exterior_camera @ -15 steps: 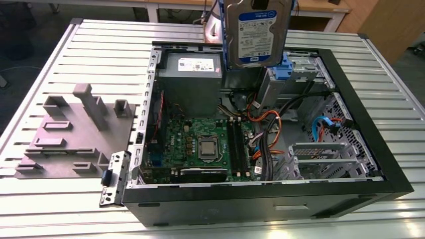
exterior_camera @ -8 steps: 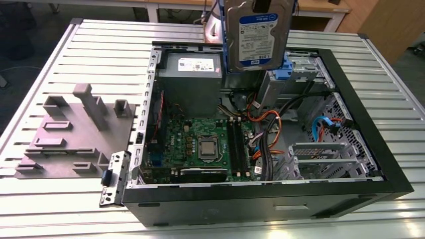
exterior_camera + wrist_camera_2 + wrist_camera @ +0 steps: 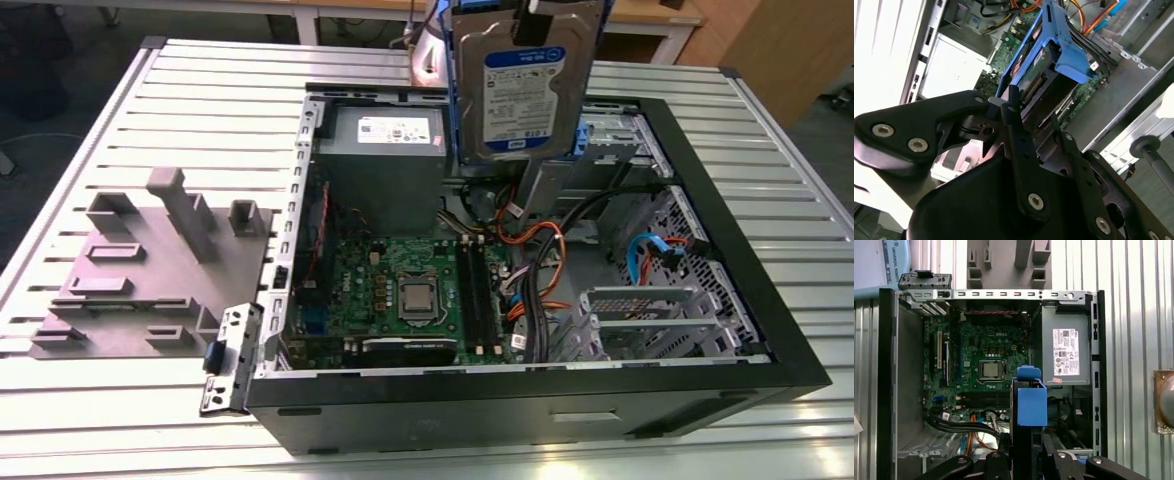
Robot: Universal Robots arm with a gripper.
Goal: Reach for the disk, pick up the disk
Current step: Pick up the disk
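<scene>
The disk point(image 3: 523, 85) has a smooth silver-grey metal shell, a glossy white-and-blue paper label and blue plastic rails. The gripper point(image 3: 1026, 127) is matt black plastic with shiny metal screws. The table point(image 3: 200, 110) is ribbed, pale, brushed metal.

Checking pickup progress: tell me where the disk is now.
In the exterior view the disk hangs upright above the open case, to the right of the power supply, held by the gripper.

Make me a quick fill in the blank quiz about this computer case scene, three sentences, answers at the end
1. The gripper is shut on the ____.
2. The disk hangs above the open computer case, lifted ____ of it.
3. The rails along the disk's edges are coloured ____.

Missing words: disk; out; blue
</scene>
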